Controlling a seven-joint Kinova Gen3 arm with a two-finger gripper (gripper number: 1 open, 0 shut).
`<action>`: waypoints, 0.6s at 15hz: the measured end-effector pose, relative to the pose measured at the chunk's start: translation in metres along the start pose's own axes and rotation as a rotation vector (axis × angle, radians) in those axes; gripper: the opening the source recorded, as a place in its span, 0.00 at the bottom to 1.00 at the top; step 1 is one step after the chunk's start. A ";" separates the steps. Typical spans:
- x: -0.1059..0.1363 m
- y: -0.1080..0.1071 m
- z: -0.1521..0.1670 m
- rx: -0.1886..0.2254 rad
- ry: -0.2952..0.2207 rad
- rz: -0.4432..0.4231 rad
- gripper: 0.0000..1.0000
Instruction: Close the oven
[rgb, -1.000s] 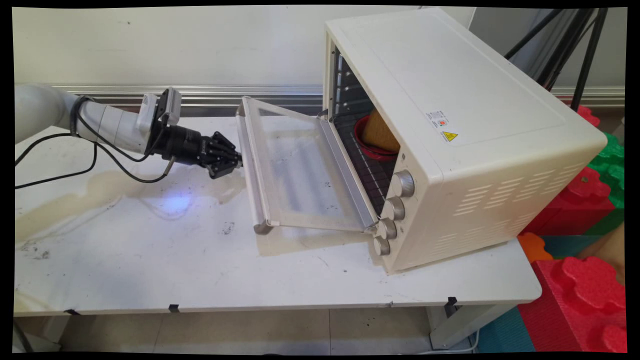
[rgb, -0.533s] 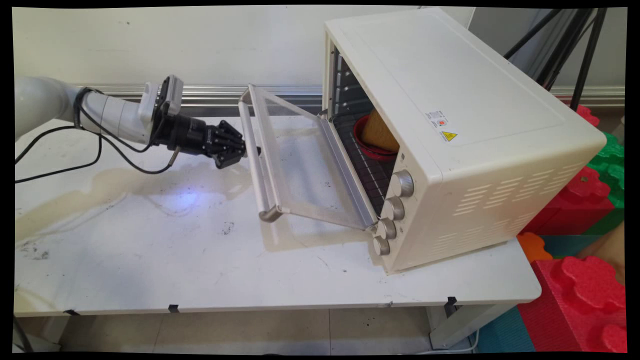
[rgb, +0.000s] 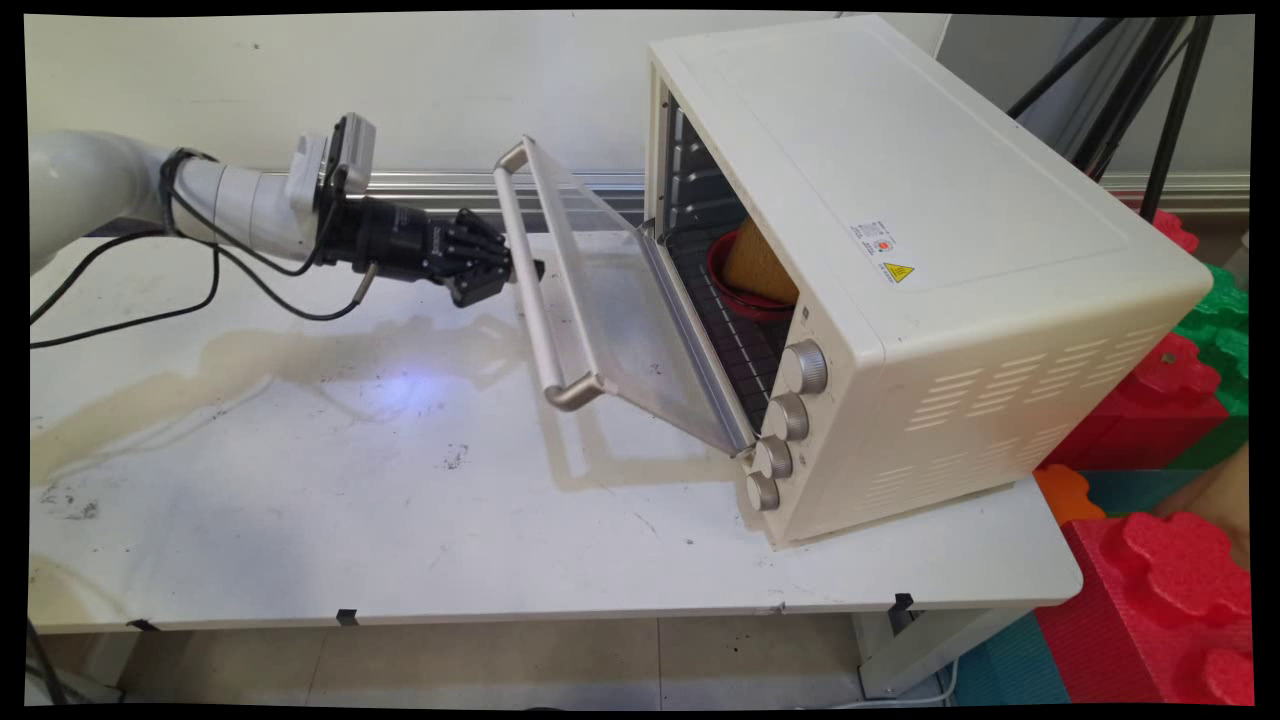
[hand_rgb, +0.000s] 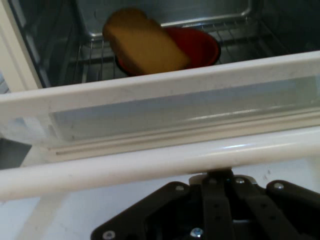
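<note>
Door (rgb: 610, 310) now higher vs prior, closed tool (rgb: 520, 268) under handle (rgb: 530, 290); 1 oven (rgb: 900, 250), 1 bowl (hand_rgb: 197, 47), 4 knobs (rgb: 790, 415).

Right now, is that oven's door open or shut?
Partly open. The glass door slants out from the oven, hinged at its bottom; the gripper is under its handle. Bread in a red bowl shows inside.

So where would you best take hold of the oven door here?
By its handle bar, mid-length, coming from the open table side where the tool sits. The bar stands off the half-raised door on end brackets, leaving a gap behind it for fingers.
</note>
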 end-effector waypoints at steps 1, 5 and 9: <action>0.004 -0.001 0.002 0.000 0.008 0.001 0.00; 0.019 -0.001 0.013 -0.002 0.038 0.004 0.00; 0.033 -0.001 0.026 -0.003 0.062 0.004 0.00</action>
